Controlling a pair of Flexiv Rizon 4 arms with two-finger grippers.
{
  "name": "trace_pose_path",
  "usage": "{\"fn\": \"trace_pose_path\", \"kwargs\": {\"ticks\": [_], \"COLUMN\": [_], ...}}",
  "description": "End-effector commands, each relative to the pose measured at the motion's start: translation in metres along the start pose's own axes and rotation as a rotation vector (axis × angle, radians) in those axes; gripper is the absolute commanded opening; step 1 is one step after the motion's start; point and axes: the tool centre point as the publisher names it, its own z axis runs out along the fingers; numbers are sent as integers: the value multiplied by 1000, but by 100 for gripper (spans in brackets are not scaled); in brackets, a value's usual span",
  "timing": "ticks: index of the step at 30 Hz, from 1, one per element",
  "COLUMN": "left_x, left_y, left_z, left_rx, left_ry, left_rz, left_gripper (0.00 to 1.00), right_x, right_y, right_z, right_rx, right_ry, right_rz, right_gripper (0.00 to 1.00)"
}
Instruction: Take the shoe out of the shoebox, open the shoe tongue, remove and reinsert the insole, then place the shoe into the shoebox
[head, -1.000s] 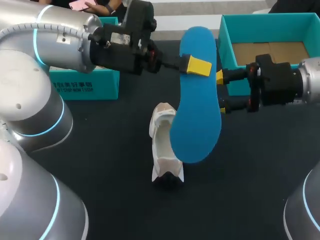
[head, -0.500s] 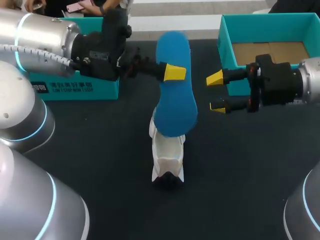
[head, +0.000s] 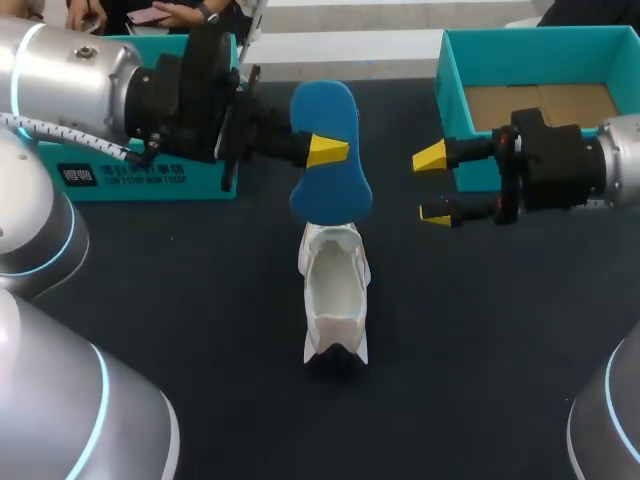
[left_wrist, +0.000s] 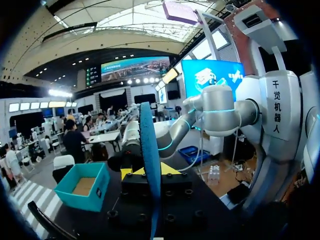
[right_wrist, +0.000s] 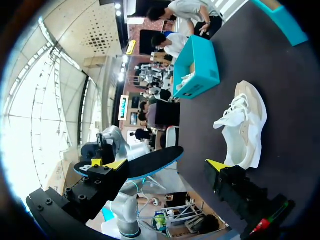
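Observation:
My left gripper (head: 325, 152) is shut on a blue insole (head: 330, 195), which hangs on edge over the far end of a white shoe (head: 335, 295) in the middle of the dark table. In the left wrist view the insole (left_wrist: 149, 150) stands edge-on between the yellow tips of the gripper (left_wrist: 150, 172). To its right, my right gripper (head: 432, 186) is wide open with nothing in it, in front of the teal shoebox (head: 450, 90). In the right wrist view the shoe (right_wrist: 242, 127) lies beside that gripper and the insole (right_wrist: 152, 161) floats ahead.
The shoebox at the back right is open, with brown cardboard (head: 540, 105) inside. A second teal box (head: 150, 175) stands at the back left behind my left arm. Dark table surface (head: 480, 350) surrounds the shoe.
My left arm has carried the insole left and back, away from the right gripper, so it now hangs over the shoe's far end. The right arm and the shoe have stayed put.

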Motion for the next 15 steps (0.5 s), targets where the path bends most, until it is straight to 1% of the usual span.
{"fn": "trace_pose_path", "kwargs": {"ticks": [1,8,9,10,15], "left_x": [3,3,6,9,9], "left_y": [-2,-2,4,10,29], "left_z": [-1,-1,1,2,2], "left_rx": [-41,-41,-67,-75,-79], "left_ry": [-35,-35,-44,-64,-146], "left_rz": [240,240,309,436,626], "left_gripper": [0,0,0,0,0], "right_x": [0,0,0,0,0], "right_y": [0,0,0,0,0], "right_z": [2,2,2,2,2], "right_rx": [-1,-1,-1,-1,-1], "right_ry": [-2,-2,-2,-2,-2], "right_rz": [1,1,1,1,1], "right_gripper": [100,100,100,100,100]}}
